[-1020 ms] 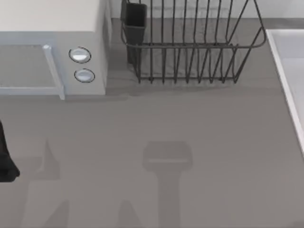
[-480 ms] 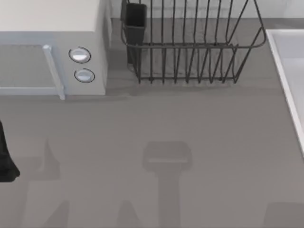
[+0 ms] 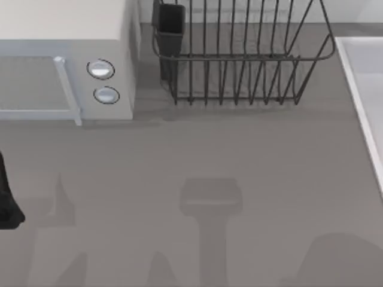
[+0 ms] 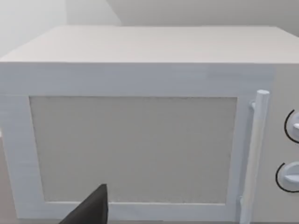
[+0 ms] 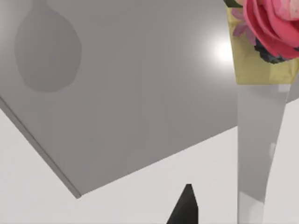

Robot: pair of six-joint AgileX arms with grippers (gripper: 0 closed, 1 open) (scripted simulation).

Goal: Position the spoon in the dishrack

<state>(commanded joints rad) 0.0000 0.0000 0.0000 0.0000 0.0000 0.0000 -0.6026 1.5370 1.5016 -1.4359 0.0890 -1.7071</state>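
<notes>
Left tool (image 3: 9,206) beside microwave (image 3: 66,60)

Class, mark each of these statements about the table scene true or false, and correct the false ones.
1. The dark grey wire dishrack stands right of the white microwave in the top view. True.
2. The microwave's door is open. False: it is shut.
3. A dark rectangular cutlery cup sits at the dishrack's corner nearest the microwave. True.
4. A spoon lies inside the dishrack. False: none is seen between its bars.
5. The microwave has two round knobs. True.
</notes>
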